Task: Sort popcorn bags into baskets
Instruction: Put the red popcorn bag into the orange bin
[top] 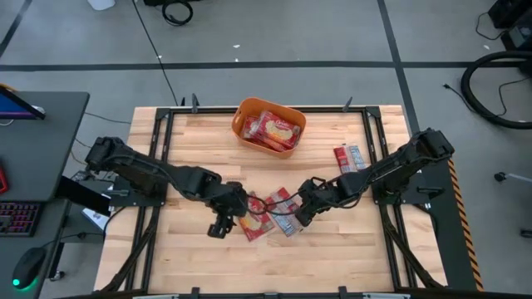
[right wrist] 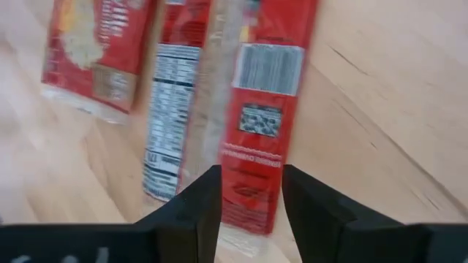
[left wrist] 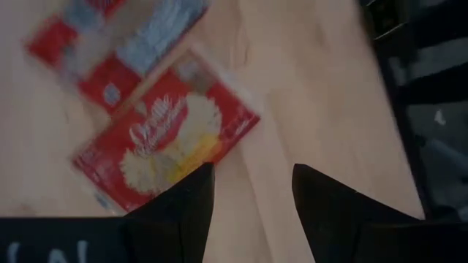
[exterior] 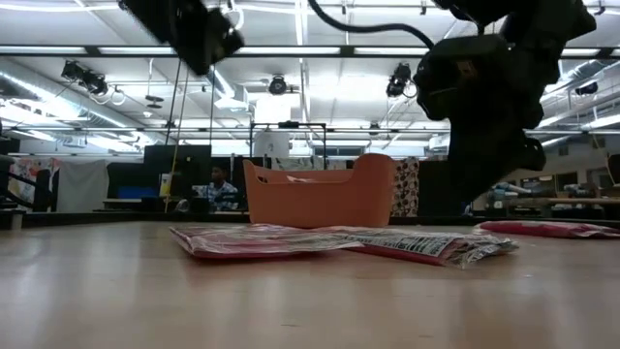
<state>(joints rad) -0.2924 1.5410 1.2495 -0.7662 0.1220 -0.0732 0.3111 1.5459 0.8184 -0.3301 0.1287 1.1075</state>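
Big wooden counter [top: 332, 257] first, carrying everything. Orange basket [top: 268, 124] parked at the far edge in the middle, reachable by either arm, already holding a few red packets [top: 274, 129]. Looked like the sorting was partly done.

Then the loose pile [top: 270, 213] of popcorn bags near the counter's middle, lying flat and side by side, wedged between the two arms. Another bag off toward the right side, well apart from the pile, probably waiting for later.

Left hand [top: 219, 226] sat just beside the pile's left edge, fingers [left wrist: 178, 215] spread with nothing between them. In the left wrist view, pointed down at bare wood next to a cream-centred bag [left wrist: 170, 139], so probably lining up a pickup rather than holding anything.

Right hand [top: 301, 213] came in at the pile's right edge. Fingers [right wrist: 195, 212] spread there too, straddling the end of a barcode-side-up bag [right wrist: 257, 109]. Looked like a grab about to happen, not yet pinched. Tricky bit, guessing here: bags flat against the wood and side by side, so easy to snag two at once.
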